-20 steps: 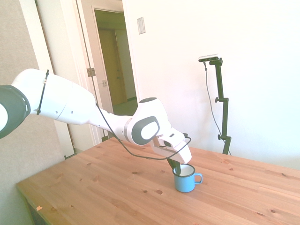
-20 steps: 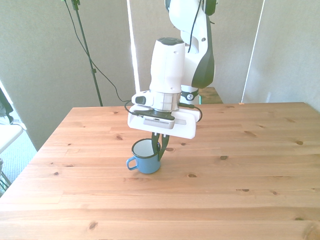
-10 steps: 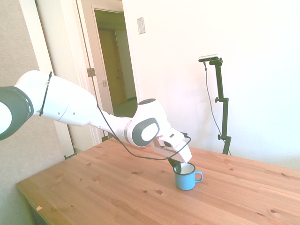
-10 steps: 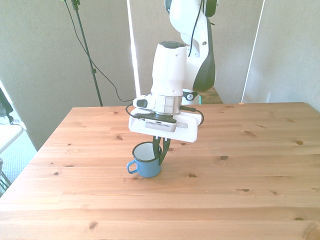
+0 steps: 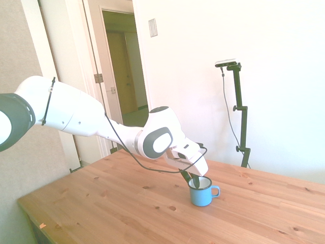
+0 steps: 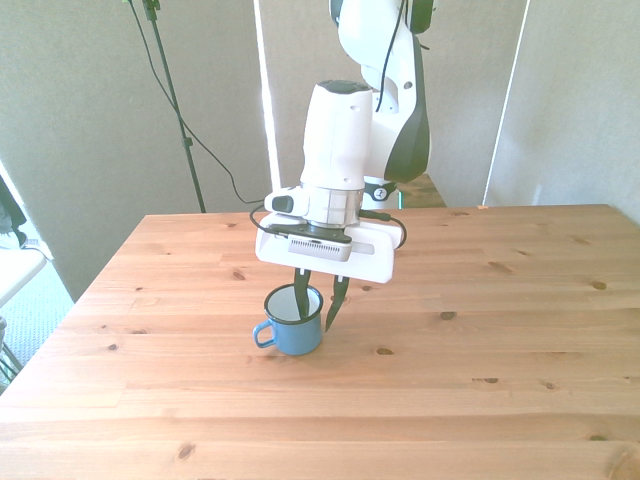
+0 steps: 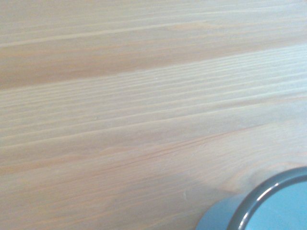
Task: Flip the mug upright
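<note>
The light-blue mug (image 6: 292, 336) stands upright on the wooden table (image 6: 480, 330), its white inside facing up and its loop handle toward the front view's left. My gripper (image 6: 318, 305) hangs just over it, open. One dark finger dips inside the mug and the other sits outside its wall on the front view's right. In the side view the mug (image 5: 202, 195) rests on the table with the gripper (image 5: 192, 180) at its rim. The wrist view shows a piece of the mug's dark rim (image 7: 268, 199) over bare wood.
Nothing else lies on the table (image 5: 101, 203). Its front edge is out of sight past the bottom of the front view. An open doorway (image 5: 124, 71) stands behind the arm in the side view.
The fingers, pinched on the mug's wall before, have spread apart. The mug now stands free.
</note>
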`<state>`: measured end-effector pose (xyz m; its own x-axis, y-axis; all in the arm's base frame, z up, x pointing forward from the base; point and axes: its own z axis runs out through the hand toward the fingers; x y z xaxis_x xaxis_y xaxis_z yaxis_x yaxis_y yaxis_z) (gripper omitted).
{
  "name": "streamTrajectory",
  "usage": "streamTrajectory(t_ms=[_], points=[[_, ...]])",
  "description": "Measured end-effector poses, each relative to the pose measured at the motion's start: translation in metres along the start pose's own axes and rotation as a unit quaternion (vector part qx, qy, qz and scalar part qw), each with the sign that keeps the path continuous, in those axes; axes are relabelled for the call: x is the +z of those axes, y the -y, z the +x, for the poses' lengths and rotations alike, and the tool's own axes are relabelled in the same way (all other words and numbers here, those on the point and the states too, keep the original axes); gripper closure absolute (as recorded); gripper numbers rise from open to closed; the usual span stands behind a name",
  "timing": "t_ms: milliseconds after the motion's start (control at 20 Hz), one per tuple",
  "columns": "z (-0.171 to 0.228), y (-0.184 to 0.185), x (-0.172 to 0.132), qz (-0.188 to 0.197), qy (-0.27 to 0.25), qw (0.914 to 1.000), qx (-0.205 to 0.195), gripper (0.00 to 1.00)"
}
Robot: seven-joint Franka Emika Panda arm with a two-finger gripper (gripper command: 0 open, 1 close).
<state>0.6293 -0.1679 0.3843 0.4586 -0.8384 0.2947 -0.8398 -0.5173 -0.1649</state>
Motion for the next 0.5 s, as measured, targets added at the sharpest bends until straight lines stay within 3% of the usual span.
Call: streamTrajectory(t_ms=[500], points=[[-0.003,-0.003,-0.02,0.011,-0.002,0.9999,-0.007,0.0]])
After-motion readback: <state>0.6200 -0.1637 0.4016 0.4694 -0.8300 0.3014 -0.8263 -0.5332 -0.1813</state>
